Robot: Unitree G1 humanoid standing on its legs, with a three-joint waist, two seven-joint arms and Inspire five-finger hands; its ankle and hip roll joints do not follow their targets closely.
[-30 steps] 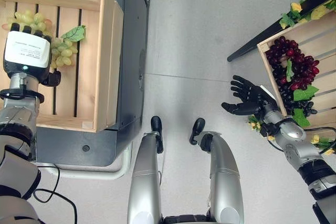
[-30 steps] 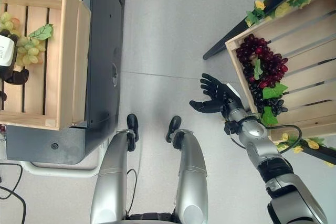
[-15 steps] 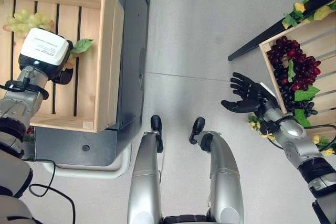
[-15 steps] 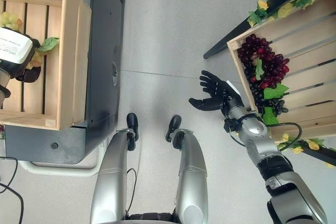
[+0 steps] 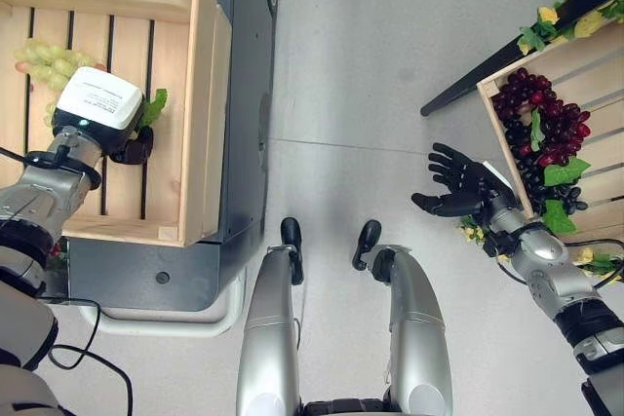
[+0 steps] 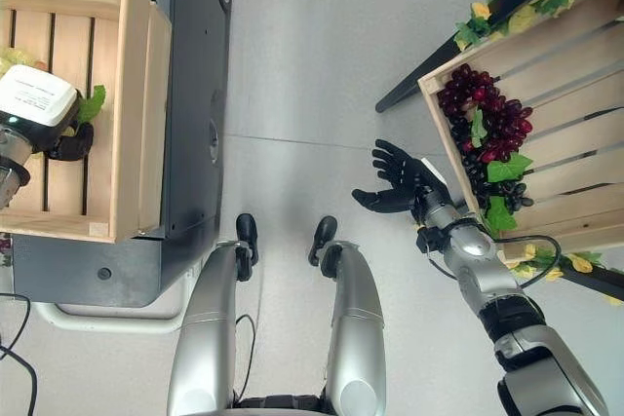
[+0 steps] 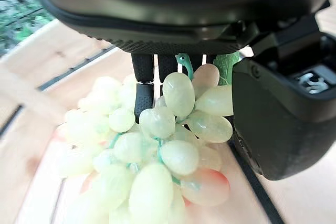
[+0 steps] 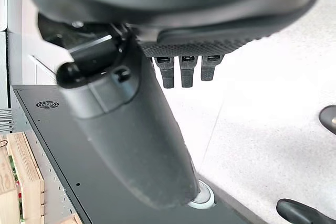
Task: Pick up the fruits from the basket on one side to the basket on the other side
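In the wooden crate on the left (image 5: 200, 94), my left hand (image 5: 95, 104) is curled round a bunch of green grapes (image 7: 178, 129); its green leaf (image 5: 154, 106) sticks out beside the hand. Part of the bunch (image 5: 49, 51) lies on the slats farther back. The crate on the right (image 5: 595, 65) holds dark red and black grapes (image 5: 546, 129) with green leaves. My right hand (image 5: 458, 182) hovers open above the floor just left of that crate, its palm turned up and its fingers spread.
The left crate rests on a dark metal cabinet (image 5: 244, 94). A black bar with yellow flowers and leaves (image 5: 546, 26) runs along the right crate's far side. Grey floor (image 5: 370, 65) lies between the two crates.
My left hand has closed on a green bunch and drawn it toward the crate's near right part; the leaf came along. Part of the bunch stays at the back. The right hand has barely moved.
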